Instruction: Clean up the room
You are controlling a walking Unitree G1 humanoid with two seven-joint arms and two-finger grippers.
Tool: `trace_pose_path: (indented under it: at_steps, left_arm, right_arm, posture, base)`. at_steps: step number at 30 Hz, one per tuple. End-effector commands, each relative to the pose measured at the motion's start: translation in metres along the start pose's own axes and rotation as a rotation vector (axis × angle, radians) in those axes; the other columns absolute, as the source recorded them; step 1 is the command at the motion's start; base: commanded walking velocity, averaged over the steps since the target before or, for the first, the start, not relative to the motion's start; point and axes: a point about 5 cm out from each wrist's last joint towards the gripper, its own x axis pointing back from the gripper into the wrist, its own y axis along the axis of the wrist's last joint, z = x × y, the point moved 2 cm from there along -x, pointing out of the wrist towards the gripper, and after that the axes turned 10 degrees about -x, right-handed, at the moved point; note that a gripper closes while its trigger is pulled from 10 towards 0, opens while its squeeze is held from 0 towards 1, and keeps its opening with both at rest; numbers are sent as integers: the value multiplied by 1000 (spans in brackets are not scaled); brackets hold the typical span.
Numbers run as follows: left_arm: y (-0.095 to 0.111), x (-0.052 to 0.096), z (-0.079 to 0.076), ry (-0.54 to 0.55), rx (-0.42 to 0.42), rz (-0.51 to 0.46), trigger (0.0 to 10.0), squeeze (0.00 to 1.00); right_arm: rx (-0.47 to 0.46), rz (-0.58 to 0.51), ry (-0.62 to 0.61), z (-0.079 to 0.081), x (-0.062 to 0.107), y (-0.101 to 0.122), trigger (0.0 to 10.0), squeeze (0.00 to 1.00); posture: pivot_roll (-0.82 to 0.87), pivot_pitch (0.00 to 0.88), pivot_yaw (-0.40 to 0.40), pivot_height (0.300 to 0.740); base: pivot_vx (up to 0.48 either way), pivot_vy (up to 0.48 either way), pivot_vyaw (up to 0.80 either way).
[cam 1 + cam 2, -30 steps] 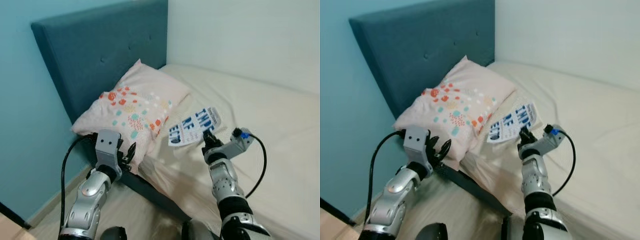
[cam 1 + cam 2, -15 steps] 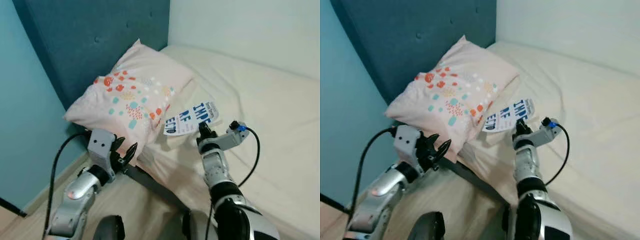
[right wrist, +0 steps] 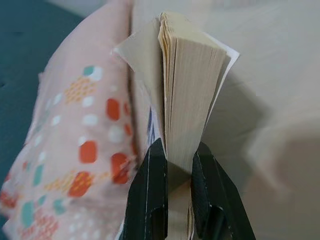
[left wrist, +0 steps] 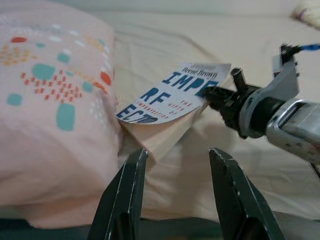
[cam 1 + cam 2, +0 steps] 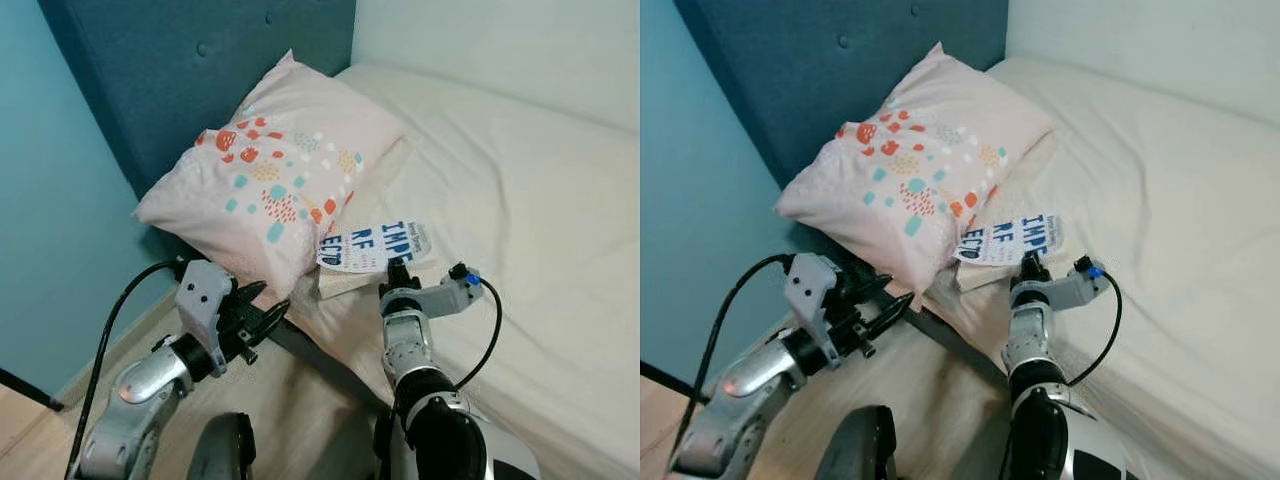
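Now: putting down | right end effector (image 5: 398,268) clamped on book (image 5: 372,248), pillow (image 5: 278,165) at 10 o'clock | left end effector (image 5: 262,318) agape, empty | next: lay flat on bed (image 5: 520,220)

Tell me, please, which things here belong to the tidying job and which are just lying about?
In the job:
book, clamped at one edge by the right gripper
left gripper, open beside the bed

Just there:
pillow
mattress
headboard

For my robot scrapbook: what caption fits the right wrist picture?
Right claw shut on a book beside the pillow.
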Motion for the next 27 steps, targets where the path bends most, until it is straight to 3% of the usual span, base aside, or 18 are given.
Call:
trace_pose_path:
  at_steps: [1,6,12,16,27]
  left_arm:
    - [-1,5,-4,-50,-4,18,10000,0]
    - [-1,6,-6,-81,-7,24,10000,0]
    - [-2,6,-8,-110,-6,29,10000,0]
    - [-1,5,-8,-115,-8,31,10000,0]
    - [-2,7,-10,-145,-7,37,10000,0]
  right_arm:
    - [-43,18,-88,-9,15,-26,10000,0]
    - [-50,-2,-226,-24,20,-27,10000,0]
    - [-92,12,-290,-31,24,-34,10000,0]
    - [-125,92,-243,-22,26,-49,10000,0]
    - [-125,143,-206,-9,29,-64,10000,0]
  posture:
    - [175,247,-22,588]
    - [174,244,-16,588]
    - [173,242,-13,588]
    - [174,240,-13,588]
    - [172,236,-14,588]
  base:
    - [0,0,0]
    - [0,0,0]
    - [0,0,0]
    - [0,0,0]
    - [0,0,0]
